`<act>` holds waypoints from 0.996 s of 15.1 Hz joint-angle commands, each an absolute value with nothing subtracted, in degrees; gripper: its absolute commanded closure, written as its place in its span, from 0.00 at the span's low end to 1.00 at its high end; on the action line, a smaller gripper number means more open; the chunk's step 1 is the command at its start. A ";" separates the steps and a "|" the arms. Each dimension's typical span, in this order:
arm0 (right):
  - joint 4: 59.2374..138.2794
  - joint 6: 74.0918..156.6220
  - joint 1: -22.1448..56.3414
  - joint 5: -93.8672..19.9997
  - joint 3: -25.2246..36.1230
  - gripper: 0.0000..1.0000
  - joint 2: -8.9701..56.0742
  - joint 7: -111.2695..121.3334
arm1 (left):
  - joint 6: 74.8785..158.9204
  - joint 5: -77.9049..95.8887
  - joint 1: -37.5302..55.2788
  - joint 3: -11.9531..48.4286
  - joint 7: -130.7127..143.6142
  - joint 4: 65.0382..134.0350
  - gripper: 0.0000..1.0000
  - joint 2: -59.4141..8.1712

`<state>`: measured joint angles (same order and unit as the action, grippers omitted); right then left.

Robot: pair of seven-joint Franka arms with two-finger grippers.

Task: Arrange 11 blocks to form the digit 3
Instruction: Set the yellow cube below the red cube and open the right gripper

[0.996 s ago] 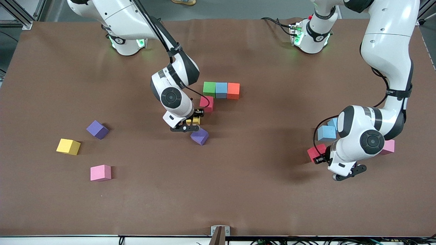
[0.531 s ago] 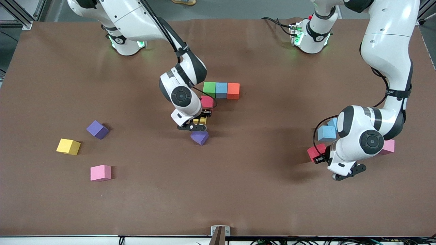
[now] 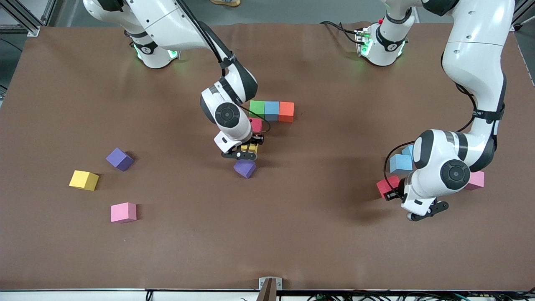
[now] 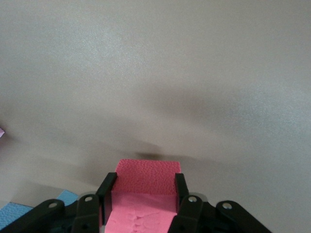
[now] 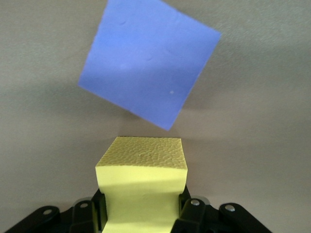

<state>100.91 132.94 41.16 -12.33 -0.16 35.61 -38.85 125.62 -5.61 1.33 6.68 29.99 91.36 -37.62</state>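
Fingers of my right gripper (image 5: pixel 141 213) are clamped on a yellow block (image 5: pixel 142 187), which I hold just over the table beside the red block (image 3: pixel 256 124) that hangs under the green end of the top row: green block (image 3: pixel 256 108), light blue block (image 3: pixel 271 110), orange block (image 3: pixel 286 111), all touching. A purple block (image 3: pixel 245 168) lies tilted on the table just nearer the camera, close under my load. My left gripper (image 4: pixel 141 206) is pinched on a red block (image 4: pixel 146 189) and waits over the table toward the left arm's end, near two light blue cubes (image 3: pixel 400 163) and a pink cube (image 3: pixel 388 186). To place the yellow one well, I judge I should square its faces to the red block, lower it flat, and butt it up snug without nudging the row; the purple block could foul the fingers on release, so I would let go gently and lift straight up. Loose pieces remain toward the right arm's end: another purple block (image 3: pixel 119 159), a yellow block (image 3: pixel 84 180) and a pink block (image 3: pixel 123 212).
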 commanded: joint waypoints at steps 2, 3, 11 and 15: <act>100.81 133.77 42.36 -12.57 0.26 0.66 36.47 -39.90 | 125.07 -6.77 0.62 7.03 29.71 92.37 1.00 -36.39; 101.07 133.77 42.36 -12.57 0.26 0.66 36.47 -39.90 | 125.07 -6.77 0.62 7.03 29.71 92.46 1.00 -36.39; 101.51 132.63 42.71 -12.48 0.09 0.64 36.39 -39.46 | 125.07 -6.77 0.62 7.03 29.71 92.37 1.00 -36.39; 103.18 132.98 43.33 -12.48 -0.09 0.64 36.04 -39.46 | 125.07 -6.77 0.70 6.94 29.88 92.46 1.00 -36.39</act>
